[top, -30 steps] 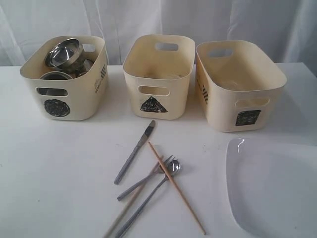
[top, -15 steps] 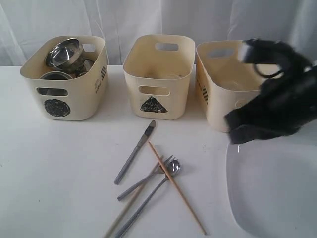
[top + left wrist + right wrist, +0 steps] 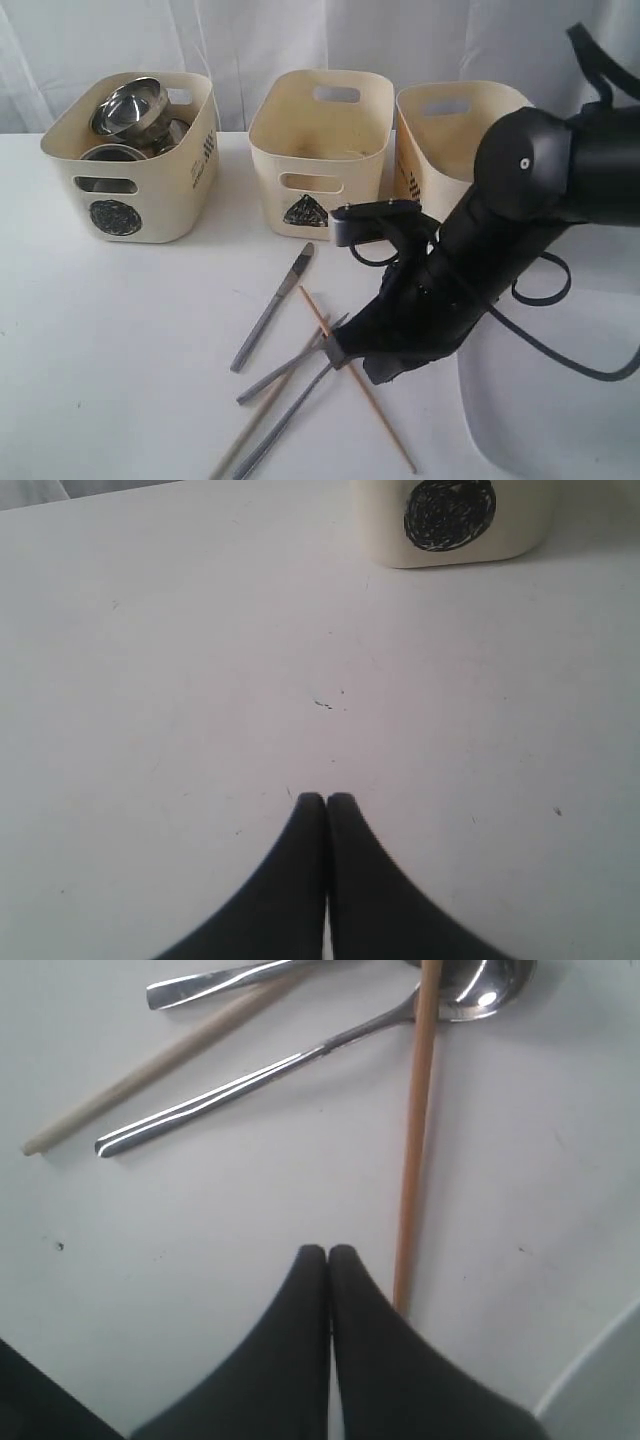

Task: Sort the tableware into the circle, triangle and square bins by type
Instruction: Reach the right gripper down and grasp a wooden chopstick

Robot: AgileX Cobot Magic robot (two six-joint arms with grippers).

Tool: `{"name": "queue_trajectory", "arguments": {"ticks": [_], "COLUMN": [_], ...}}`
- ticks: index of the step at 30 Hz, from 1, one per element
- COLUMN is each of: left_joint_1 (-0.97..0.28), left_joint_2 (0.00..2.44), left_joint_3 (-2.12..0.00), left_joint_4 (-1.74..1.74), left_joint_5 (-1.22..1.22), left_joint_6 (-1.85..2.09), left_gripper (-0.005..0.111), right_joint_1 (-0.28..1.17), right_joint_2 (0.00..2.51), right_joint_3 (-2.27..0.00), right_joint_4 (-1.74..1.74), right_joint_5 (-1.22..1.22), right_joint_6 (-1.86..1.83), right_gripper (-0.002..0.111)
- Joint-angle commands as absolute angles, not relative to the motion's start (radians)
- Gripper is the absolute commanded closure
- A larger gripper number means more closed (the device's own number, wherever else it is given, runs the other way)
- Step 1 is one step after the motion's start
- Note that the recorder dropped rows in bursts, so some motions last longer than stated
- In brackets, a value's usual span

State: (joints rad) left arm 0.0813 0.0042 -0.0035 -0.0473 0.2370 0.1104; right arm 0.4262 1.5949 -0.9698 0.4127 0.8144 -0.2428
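Steel bowls and mugs (image 3: 128,105) fill the circle bin (image 3: 150,190). The triangle bin (image 3: 320,150) stands in the middle, and my right arm partly hides the square bin (image 3: 450,150). In front lie a knife (image 3: 272,308), fork (image 3: 285,365), spoon (image 3: 300,1060) and two wooden chopsticks (image 3: 385,425) (image 3: 150,1065). My right gripper (image 3: 327,1252) is shut and empty, low over the table beside the reddish chopstick (image 3: 415,1140), near the spoon's bowl. My left gripper (image 3: 327,798) is shut over bare table, facing the circle bin's mark (image 3: 450,515).
The large white plate (image 3: 560,420) lies at the front right, close under my right arm, and its rim (image 3: 600,1390) shows next to the gripper. White curtains hang behind the bins. The left arm does not show in the exterior view.
My right arm came in from the right and swung down and left, from over the square bin to low over the cutlery. The tableware has not moved.
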Motion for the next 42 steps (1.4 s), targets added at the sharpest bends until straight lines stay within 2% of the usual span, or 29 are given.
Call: {"name": "queue_trajectory", "arguments": {"ticks": [1, 7, 14, 21, 29, 42], "left_joint_1": [0.081, 0.081, 0.081, 0.081, 0.081, 0.081], "left_joint_2": [0.000, 0.000, 0.000, 0.000, 0.000, 0.000], "left_joint_3": [0.000, 0.000, 0.000, 0.000, 0.000, 0.000], "left_joint_4": [-0.059, -0.059, -0.059, -0.059, -0.059, -0.059], "left_joint_5": [0.234, 0.234, 0.234, 0.234, 0.234, 0.234], "left_joint_6": [0.109, 0.109, 0.109, 0.109, 0.109, 0.109], "left_gripper": [0.107, 0.107, 0.107, 0.107, 0.107, 0.107], "right_joint_1": [0.430, 0.430, 0.430, 0.436, 0.507, 0.507], "right_joint_2": [1.627, 1.668, 1.688, 1.719, 1.808, 1.858], "right_joint_3": [-0.976, -0.974, -0.976, -0.976, -0.976, -0.976], "right_joint_4": [0.405, 0.362, 0.383, 0.388, 0.385, 0.363], "right_joint_5": [0.793, 0.725, 0.579, 0.620, 0.605, 0.528], "right_joint_6": [-0.318, -0.361, -0.361, -0.361, -0.339, -0.309], "right_gripper": [0.102, 0.083, 0.081, 0.063, 0.064, 0.065]}}
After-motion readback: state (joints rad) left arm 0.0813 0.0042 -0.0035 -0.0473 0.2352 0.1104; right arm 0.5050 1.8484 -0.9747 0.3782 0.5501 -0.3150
